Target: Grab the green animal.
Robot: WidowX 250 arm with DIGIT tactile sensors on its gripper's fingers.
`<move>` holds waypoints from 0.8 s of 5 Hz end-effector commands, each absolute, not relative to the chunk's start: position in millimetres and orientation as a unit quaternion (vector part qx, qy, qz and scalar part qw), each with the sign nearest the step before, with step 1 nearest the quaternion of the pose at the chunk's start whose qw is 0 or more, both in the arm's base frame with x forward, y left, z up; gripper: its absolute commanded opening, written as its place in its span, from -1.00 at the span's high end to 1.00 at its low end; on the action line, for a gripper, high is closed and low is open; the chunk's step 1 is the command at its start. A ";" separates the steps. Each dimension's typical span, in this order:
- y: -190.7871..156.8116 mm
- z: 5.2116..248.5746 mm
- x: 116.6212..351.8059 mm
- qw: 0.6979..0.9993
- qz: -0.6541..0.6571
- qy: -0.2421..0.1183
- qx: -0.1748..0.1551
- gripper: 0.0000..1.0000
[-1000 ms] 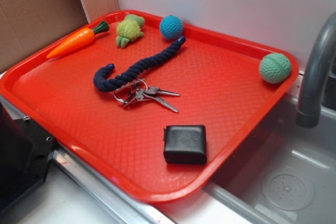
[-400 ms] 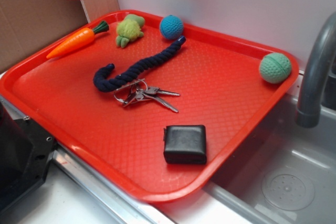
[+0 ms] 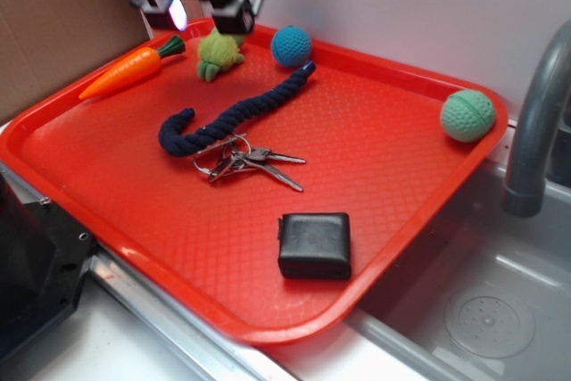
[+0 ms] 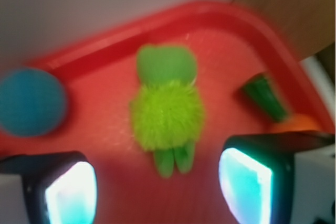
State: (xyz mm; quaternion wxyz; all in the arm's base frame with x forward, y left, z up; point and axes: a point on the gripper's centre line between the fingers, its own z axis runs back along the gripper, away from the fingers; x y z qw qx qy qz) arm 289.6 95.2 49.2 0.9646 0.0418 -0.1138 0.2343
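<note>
The green animal (image 3: 217, 53) is a small fuzzy yellow-green toy with darker green feet, lying in the far left corner of the red tray (image 3: 384, 167). My gripper (image 3: 203, 17) hangs just above and a little in front of it, open, with nothing between its fingers. In the wrist view the green animal (image 4: 167, 114) lies ahead of the gripper (image 4: 157, 190), centred between the two wide-apart pads (image 4: 71, 192), its feet pointing toward me.
On the tray lie an orange carrot (image 3: 125, 71), a blue ball (image 3: 291, 45), a dark blue rope (image 3: 234, 115), keys (image 3: 245, 162), a black box (image 3: 314, 244) and a pale green ball (image 3: 467, 115). A grey faucet (image 3: 535, 122) and sink stand at right, with a cardboard wall at left.
The gripper has come down from the top edge of the exterior view and moved right, ending just over the green animal. Nothing on the tray has shifted.
</note>
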 end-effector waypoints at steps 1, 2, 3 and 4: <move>131.0 38.7 314.2 0.967 0.217 -0.118 0.054 -1.00; 133.0 33.7 319.2 0.966 0.230 -0.108 0.053 -0.87; 130.4 29.3 316.2 0.964 0.241 -0.101 0.047 1.00; 126.7 35.1 309.4 0.965 0.240 -0.098 0.042 1.00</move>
